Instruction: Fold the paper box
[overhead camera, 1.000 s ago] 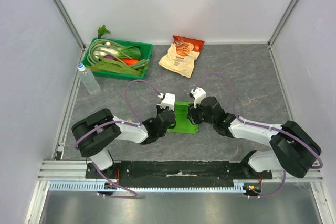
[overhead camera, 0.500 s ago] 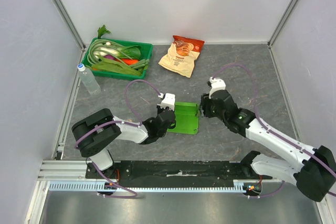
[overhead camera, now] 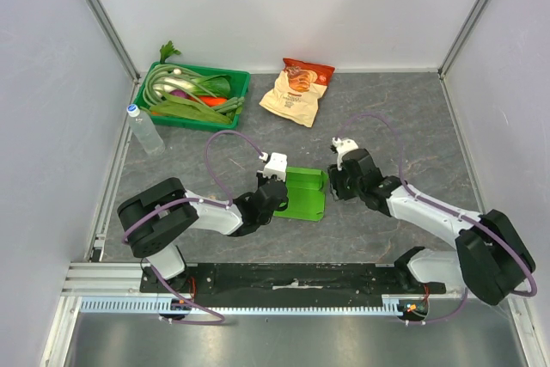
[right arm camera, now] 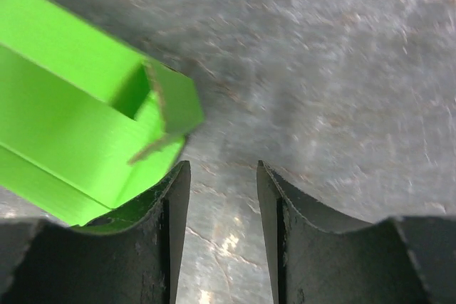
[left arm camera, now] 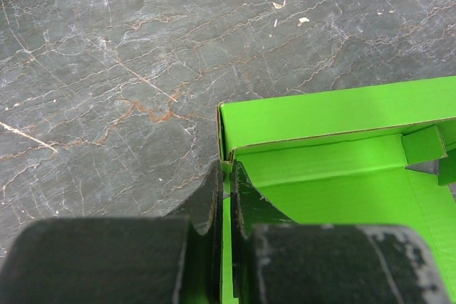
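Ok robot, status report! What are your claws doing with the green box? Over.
Left claw shut on paper box wall. Right claw open, empty, beside box's right end. Box lies open, not folded. Nothing blocking.

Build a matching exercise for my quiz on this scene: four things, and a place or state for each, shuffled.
1 left claw; 2 right claw; 3 snack bag; 4 water bottle
A open, empty, beside the paper box; B standing at the left end of the vegetable tray; C shut on a box wall; D far side, right of the tray
Pairs: 1-C, 2-A, 3-D, 4-B
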Controlling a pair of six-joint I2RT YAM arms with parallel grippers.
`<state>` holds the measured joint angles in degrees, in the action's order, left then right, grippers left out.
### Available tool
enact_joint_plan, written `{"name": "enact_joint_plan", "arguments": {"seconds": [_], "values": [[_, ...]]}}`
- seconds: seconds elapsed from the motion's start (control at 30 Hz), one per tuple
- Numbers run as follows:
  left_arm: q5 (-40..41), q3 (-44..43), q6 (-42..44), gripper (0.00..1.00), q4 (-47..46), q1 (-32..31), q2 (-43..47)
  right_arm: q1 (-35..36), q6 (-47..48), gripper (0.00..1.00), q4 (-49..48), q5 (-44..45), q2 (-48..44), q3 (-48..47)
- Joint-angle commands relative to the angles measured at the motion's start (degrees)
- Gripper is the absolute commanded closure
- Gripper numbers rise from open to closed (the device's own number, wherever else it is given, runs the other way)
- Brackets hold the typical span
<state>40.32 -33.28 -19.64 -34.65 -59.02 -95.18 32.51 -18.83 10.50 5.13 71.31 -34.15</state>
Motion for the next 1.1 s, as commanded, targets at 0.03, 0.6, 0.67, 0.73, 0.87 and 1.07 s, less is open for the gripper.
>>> {"name": "enact_joint_plan", "arguments": {"seconds": [0.03, 0.6, 0.67, 0.73, 0.87, 1.07], "values": [[0.0, -1.5, -1.2, 0.98, 0.4, -0.7, -0.1, 2.6, 4.8, 0.51, -13.5, -2.5, 2.2, 0.4], [-0.1, -1.3, -1.1, 0.98, 0.4, -0.7, 0.2, 7.9, 6.8, 0.59, -25.9, 7.2, 8.0, 2.2], [-0.3, -1.1, -1.2, 0.98, 0.4, -0.7, 0.3, 8.3, 7.0, 0.62, -26.8, 7.0, 8.8, 2.2], [-0.3, -0.9, -1.1, 0.98, 0.4, -0.7, 0.5, 8.4, 6.9, 0.65, -28.5, 6.8, 9.5, 2.7], [-0.5, -0.7, -1.1, 0.98, 0.2, -0.7, 0.7, 8.4, 6.2, 0.75, -31.5, 6.9, 11.0, 3.0], [-0.9, -0.5, -0.9, 0.98, 0.0, -0.7, 1.0, 9.0, 6.0, 0.71, -37.2, 10.8, 12.9, 4.4]]}}
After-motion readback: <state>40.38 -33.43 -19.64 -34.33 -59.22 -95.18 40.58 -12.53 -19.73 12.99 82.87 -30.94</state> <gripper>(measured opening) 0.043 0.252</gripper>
